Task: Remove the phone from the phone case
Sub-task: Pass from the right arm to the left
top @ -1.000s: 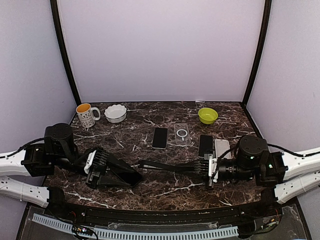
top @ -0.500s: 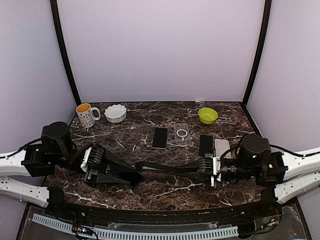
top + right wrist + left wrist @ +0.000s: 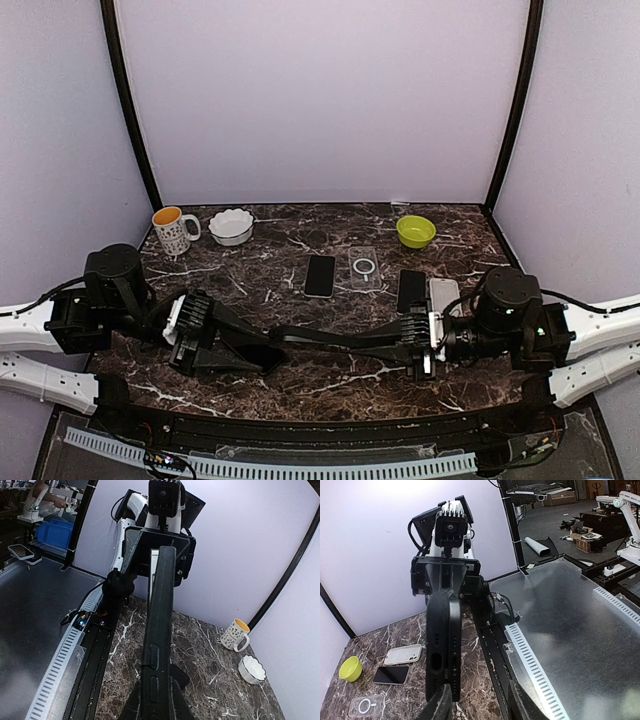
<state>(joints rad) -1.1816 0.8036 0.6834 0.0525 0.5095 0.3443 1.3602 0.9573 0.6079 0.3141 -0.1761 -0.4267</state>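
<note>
The cased phone (image 3: 335, 338) is hanging edge-up above the table (image 3: 300, 380), between the two arms. The left gripper (image 3: 272, 350) and the right gripper (image 3: 405, 340) are each clamping one end of it. The phone is probably rigid, smooth and fragile; the case (image 3: 442, 645) is likely flexible and gripping it tightly. One end is best held firmly while the case lip is being peeled off at a corner.

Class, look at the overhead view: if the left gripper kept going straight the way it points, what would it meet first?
The left gripper points at the right gripper; the black cased phone held between them fills that line.
</note>
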